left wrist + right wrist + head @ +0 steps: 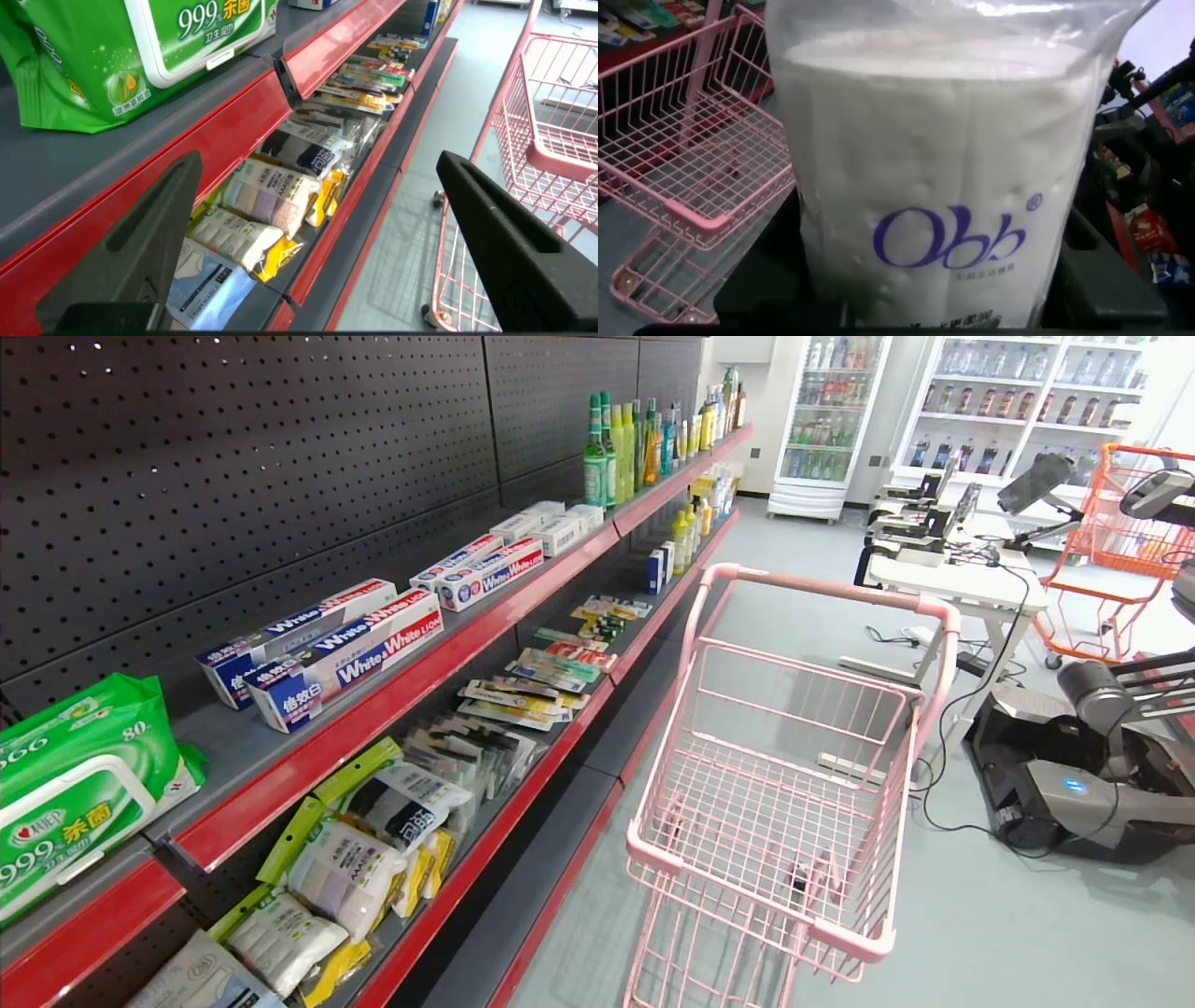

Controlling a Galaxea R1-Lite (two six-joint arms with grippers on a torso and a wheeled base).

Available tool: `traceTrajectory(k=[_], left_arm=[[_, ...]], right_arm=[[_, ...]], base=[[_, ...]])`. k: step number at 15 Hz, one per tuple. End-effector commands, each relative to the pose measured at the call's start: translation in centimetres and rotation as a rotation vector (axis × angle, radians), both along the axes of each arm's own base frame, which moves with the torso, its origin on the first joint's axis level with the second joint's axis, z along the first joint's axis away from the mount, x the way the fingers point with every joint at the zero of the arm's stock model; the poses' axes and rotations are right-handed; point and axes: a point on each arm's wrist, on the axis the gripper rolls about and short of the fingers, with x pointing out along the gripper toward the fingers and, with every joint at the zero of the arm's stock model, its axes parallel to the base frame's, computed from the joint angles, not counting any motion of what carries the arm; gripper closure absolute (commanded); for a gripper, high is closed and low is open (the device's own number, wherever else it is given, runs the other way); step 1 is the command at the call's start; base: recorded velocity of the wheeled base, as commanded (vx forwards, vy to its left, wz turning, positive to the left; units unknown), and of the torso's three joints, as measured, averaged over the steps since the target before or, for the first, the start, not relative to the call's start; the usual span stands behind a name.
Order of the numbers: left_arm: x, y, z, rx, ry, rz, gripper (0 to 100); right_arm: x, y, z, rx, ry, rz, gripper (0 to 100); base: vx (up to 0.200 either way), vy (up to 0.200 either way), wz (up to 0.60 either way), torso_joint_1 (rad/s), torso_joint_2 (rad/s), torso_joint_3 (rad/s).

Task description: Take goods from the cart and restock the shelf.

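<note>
One pack of white paper rolls [943, 187] in clear wrap sits in the right hand [929, 280], seemingly pinched between its dark fingers [1106, 271], though their tips are hidden behind the wrap. Beside it stands the pink cart [691, 112], on the floor [980, 933] along the red-edged shelf [373, 709]. Over by the shelf, the left hand [318, 161] is spread wide near the green wipes pack [140, 47] and the packets [271, 196] below.
</note>
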Motion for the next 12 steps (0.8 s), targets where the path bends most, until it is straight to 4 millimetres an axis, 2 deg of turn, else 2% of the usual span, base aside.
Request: traceTrajectory(k=[1, 6, 12], left_arm=[[0.01, 0.00, 0.01, 0.000, 0.000, 0.001, 0], [0.01, 0.00, 0.01, 0.000, 0.000, 0.001, 0], [0.01, 0.00, 0.01, 0.000, 0.000, 0.001, 0]], right_arm=[[0.51, 0.02, 0.21, 0.000, 0.017, 0.002, 100], [0.88, 0.04, -0.09, 0.004, 0.039, 0.010, 100], [1.28, 0.06, -0.21, 0.006, 0.058, 0.012, 100]], base=[[0.000, 0.000, 0.00, 0.000, 0.00, 0.000], [0.000, 0.000, 0.00, 0.012, -0.02, -0.015], [0.000, 0.000, 0.00, 0.199, -0.43, -0.230]])
